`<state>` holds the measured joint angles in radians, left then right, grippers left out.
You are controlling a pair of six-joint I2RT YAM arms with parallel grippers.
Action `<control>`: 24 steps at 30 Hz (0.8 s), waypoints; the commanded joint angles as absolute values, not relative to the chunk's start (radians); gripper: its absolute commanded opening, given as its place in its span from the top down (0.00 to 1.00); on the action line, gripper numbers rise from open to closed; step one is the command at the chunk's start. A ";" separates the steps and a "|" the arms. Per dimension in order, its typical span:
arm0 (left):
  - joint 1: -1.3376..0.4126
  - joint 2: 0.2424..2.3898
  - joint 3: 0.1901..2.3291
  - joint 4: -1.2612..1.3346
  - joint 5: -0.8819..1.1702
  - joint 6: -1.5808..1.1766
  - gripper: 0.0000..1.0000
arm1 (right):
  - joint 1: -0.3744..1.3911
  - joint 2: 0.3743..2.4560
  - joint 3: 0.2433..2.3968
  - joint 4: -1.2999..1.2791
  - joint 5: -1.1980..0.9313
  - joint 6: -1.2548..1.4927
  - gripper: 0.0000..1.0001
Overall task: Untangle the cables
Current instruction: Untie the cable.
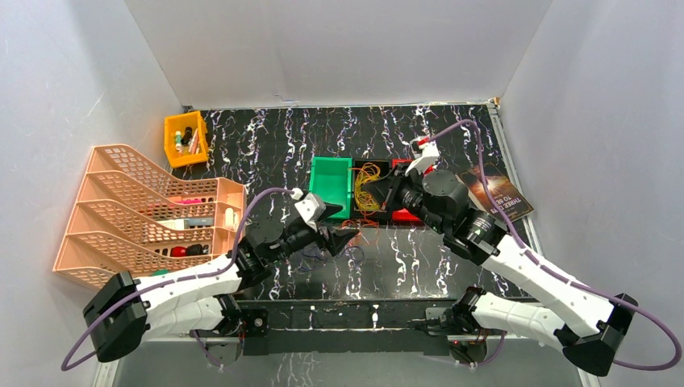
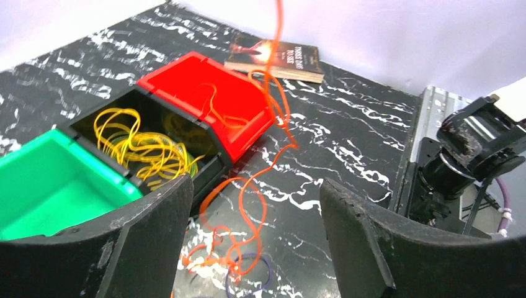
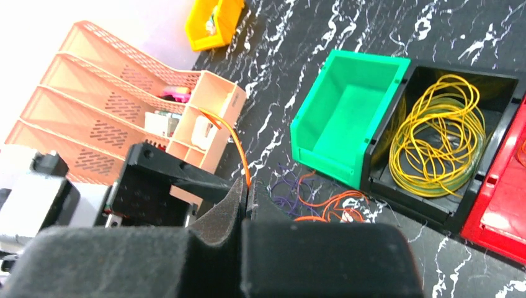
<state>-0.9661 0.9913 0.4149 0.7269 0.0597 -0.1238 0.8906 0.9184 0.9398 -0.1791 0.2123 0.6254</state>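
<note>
Cables: thin orange-red wire strands (image 2: 214,248) are tangled with dark purple loops (image 3: 280,188) on the black marbled tabletop (image 2: 347,136), just in front of the green plastic bin (image 3: 322,149). Yellow wire loops (image 3: 443,136) are coiled inside the black bin (image 3: 409,198) beside it. Left gripper (image 2: 255,183): fingers spread wide, nothing held, and the tangle is seen on the table below the gap. Right gripper (image 3: 245,186): clamped tight, one orange-red strand pinched at the tips. A strand is seen rising past the red plastic bin (image 2: 186,74).
</note>
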 commanded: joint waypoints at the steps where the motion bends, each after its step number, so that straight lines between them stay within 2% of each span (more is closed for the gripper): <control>1: -0.969 1.054 0.501 0.841 0.192 -0.040 0.27 | 0.894 0.918 1.015 -0.082 0.249 0.633 1.00; 14: -0.972 1.297 0.546 0.996 0.277 -0.051 0.29 | 0.894 0.932 1.103 -0.019 0.178 0.658 1.00; 19: -0.973 1.351 0.486 1.011 0.240 -0.050 0.37 | 0.894 0.940 1.169 -0.004 0.171 0.635 1.00; 24: -0.973 1.352 0.387 1.046 0.153 -0.087 0.49 | 0.894 0.939 1.247 -0.009 0.164 0.593 1.00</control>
